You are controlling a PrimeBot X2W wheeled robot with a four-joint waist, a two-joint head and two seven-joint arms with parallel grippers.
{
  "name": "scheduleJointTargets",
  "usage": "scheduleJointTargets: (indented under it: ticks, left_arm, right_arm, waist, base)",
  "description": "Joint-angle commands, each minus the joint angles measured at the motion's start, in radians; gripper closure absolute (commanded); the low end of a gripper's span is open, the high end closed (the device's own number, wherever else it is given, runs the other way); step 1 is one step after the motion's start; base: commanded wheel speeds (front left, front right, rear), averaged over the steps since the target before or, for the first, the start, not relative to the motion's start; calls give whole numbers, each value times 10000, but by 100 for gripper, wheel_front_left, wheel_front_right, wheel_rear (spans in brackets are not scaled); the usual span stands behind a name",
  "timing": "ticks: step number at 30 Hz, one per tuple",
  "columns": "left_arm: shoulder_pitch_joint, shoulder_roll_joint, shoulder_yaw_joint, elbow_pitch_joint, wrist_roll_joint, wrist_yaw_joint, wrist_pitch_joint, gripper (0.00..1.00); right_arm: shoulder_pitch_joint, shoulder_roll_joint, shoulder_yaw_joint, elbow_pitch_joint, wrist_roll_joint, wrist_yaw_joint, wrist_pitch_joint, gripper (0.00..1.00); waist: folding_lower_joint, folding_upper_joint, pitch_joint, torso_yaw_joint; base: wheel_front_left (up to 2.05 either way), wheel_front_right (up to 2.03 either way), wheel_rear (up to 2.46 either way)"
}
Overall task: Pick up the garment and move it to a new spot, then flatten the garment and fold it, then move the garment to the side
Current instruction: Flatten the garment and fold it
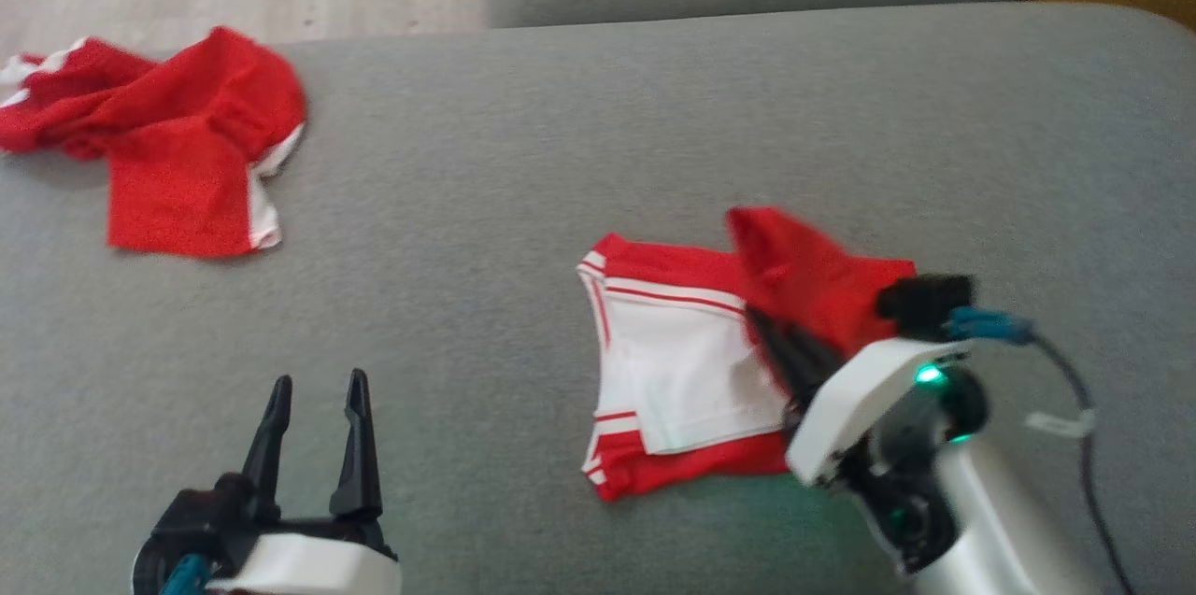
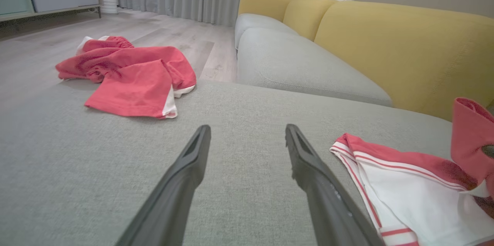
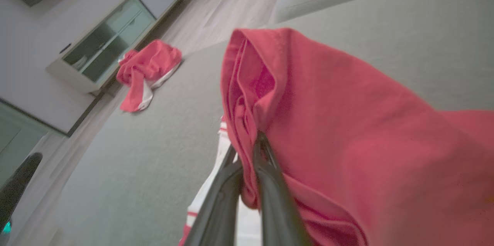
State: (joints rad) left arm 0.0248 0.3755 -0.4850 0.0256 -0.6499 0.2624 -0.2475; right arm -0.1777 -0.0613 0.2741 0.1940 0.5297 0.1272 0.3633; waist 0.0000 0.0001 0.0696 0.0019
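At the far left of the head view, a crumpled red garment (image 1: 177, 142) lay on the grey sofa seat (image 1: 523, 156), well apart from the piece you were working on. At the lower left, your left gripper (image 1: 319, 380) hovered over bare cushion with its fingers spread wide and nothing between them. In the left wrist view, the task piece's striped edge lay just to the right of that gripper (image 2: 247, 128), not touching it.

Right of centre lay the garment (image 1: 682, 361), red and white with striped trim. It was mostly flat on the seat, with its white panel facing up. On its right-hand part a red flap (image 1: 794, 268) stood lifted off the rest. Your right gripper (image 1: 759, 319) was pinched tight on that flap's edge, and in the right wrist view the cloth (image 3: 328, 122) bunched between the fingers and draped over them.

The fabric looked light, soft and limp. You could have expected it to sag from any single hold, and its layers to slide over one another. A doubled hem or a corner looked like the surest place to grip. With only one point held, the free corner seemed likely to droop unless the idle left gripper took the striped edge nearest it.
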Motion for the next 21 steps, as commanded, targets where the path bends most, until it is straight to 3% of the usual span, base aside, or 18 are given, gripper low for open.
scheduleJointTargets:
  ticks: [1,14,15,16,17,21]
  left_arm:
    - [-608,67,310,-225,83,-83,-26,0]
    - [-592,-47,214,-42,84,-173,-55,0]
    - [-584,-55,213,-28,86,-174,-58,0]
    - [-574,-64,214,-13,84,-172,-61,0]
    - [-563,-74,216,2,81,-168,-64,0]
    - [-546,-109,180,72,74,-223,-74,0]
  right_arm:
    - [-601,106,661,-73,280,35,-244,100]
    - [-1398,109,1895,2106,1271,35,-1105,100]
    - [-1441,109,1973,2227,1391,35,-1190,61]
    - [-1482,109,2095,2333,1484,35,-1247,11]
    - [-1517,109,2219,2395,1584,35,-1332,0]
    - [-1606,109,2522,2449,2025,35,-1823,0]
  waist:
    - [0,-1,21,453]
    - [0,-1,15,1209]
    - [0,-1,4,1213]
    - [0,-1,-13,1207]
    - [0,-1,-34,1191]
    - [0,-1,-140,1064]
  base:
    - [0,0,0]
    - [0,0,0]
    - [0,0,0]
    - [0,0,0]
    - [0,0,0]
    - [0,0,0]
